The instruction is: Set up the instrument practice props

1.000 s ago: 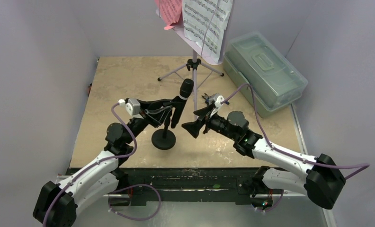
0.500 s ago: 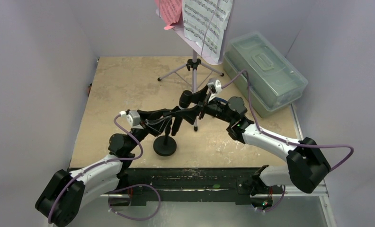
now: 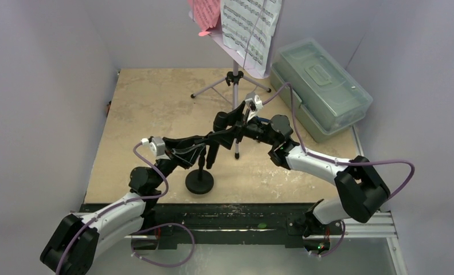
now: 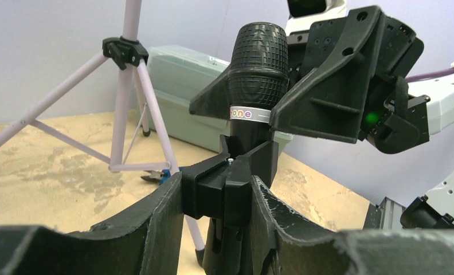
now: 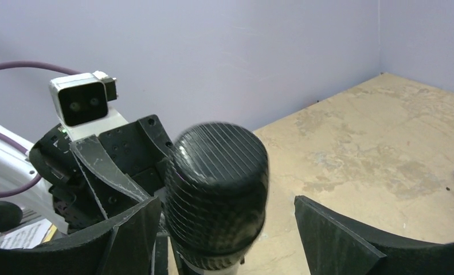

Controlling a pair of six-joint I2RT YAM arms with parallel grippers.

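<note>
One microphone [image 3: 222, 122], one mic stand [image 3: 199, 184], one music stand [image 3: 235, 86], two sheets [image 3: 250, 28], one box [image 3: 319, 86], one pliers [image 4: 163, 175].

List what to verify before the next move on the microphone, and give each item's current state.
1. Microphone sits in the mic stand clip: ok.
2. Left gripper clamped on that clip: ok, fingers press both sides.
3. Right gripper around the microphone head: ok, jaws open, gap visible on one side.
4. Mic stand base flat on the table: not yet, still being lowered.
5. Music stand upright with music sheets on it: ok.
6. Microphone pushed to full depth in the clip: cannot tell.
</note>
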